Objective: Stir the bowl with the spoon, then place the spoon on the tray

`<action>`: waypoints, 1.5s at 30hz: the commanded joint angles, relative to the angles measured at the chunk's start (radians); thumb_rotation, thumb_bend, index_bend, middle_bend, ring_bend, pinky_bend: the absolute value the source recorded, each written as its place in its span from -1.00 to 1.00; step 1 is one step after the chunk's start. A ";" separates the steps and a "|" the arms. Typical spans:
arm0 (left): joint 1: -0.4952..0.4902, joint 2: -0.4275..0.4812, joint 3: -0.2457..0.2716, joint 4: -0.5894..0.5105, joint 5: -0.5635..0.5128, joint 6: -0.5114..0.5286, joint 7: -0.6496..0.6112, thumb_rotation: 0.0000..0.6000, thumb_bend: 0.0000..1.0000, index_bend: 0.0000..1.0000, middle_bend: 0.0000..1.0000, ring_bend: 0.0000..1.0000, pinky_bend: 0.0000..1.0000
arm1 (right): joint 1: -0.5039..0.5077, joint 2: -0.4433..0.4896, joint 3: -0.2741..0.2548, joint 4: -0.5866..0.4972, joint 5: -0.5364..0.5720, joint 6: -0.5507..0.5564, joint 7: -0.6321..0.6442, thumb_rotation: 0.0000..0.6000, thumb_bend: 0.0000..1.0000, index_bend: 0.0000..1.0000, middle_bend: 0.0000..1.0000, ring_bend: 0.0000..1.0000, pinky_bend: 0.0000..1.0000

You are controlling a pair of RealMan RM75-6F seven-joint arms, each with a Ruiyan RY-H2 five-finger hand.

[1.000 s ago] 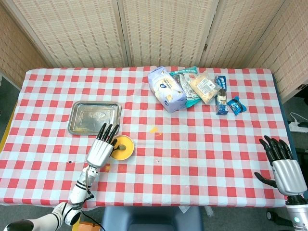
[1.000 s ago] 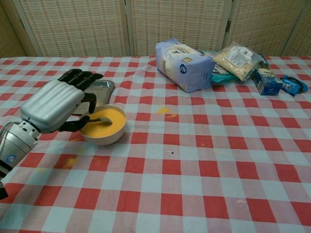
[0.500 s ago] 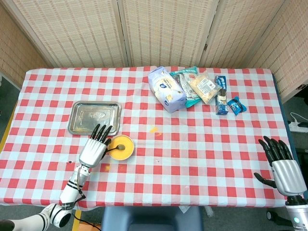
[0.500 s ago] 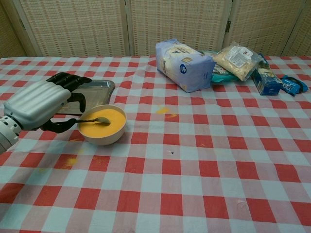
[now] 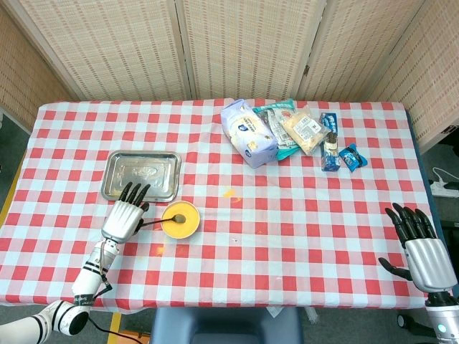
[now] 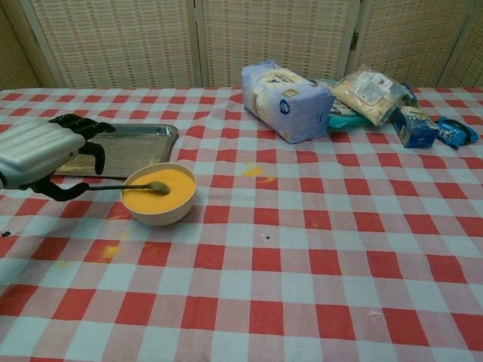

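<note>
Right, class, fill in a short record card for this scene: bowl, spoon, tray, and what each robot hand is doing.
bowl: cream bowl of orange mix, near the tray's front right corner
spoon: spoon with its scoop in the bowl, handle pointing left
tray: metal tray, nothing on it
left robot hand: left robot hand at the spoon's handle end; grip unclear
right robot hand: right robot hand open, at the table's right edge
</note>
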 commanded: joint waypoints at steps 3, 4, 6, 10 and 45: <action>-0.003 0.027 -0.013 -0.022 -0.053 -0.040 -0.002 1.00 -0.18 -0.15 -0.98 -1.00 -0.94 | -0.002 0.002 0.001 0.000 0.001 0.004 0.003 1.00 -0.88 -1.00 -1.00 -1.00 -1.00; -0.002 0.035 -0.012 -0.030 -0.066 -0.053 -0.005 1.00 -0.18 -0.16 -0.99 -1.00 -0.94 | -0.002 0.002 0.001 0.000 0.001 0.005 0.003 1.00 -0.88 -1.00 -1.00 -1.00 -1.00; 0.000 0.045 -0.008 -0.043 -0.082 -0.068 -0.011 1.00 -0.19 -0.20 -0.99 -1.00 -0.94 | -0.003 0.003 0.001 -0.001 0.000 0.006 0.004 1.00 -0.88 -1.00 -1.00 -1.00 -1.00; 0.007 0.060 -0.006 -0.050 -0.107 -0.082 -0.034 1.00 -0.18 -0.32 -0.99 -1.00 -0.94 | -0.004 0.004 -0.001 -0.001 -0.004 0.007 0.004 1.00 -0.88 -1.00 -1.00 -1.00 -1.00; 0.215 -0.225 -0.010 0.142 0.071 0.381 -0.372 1.00 -0.20 -0.18 -0.93 -1.00 -0.90 | 0.006 -0.004 -0.009 -0.005 -0.012 -0.015 -0.009 1.00 -0.88 -1.00 -1.00 -1.00 -1.00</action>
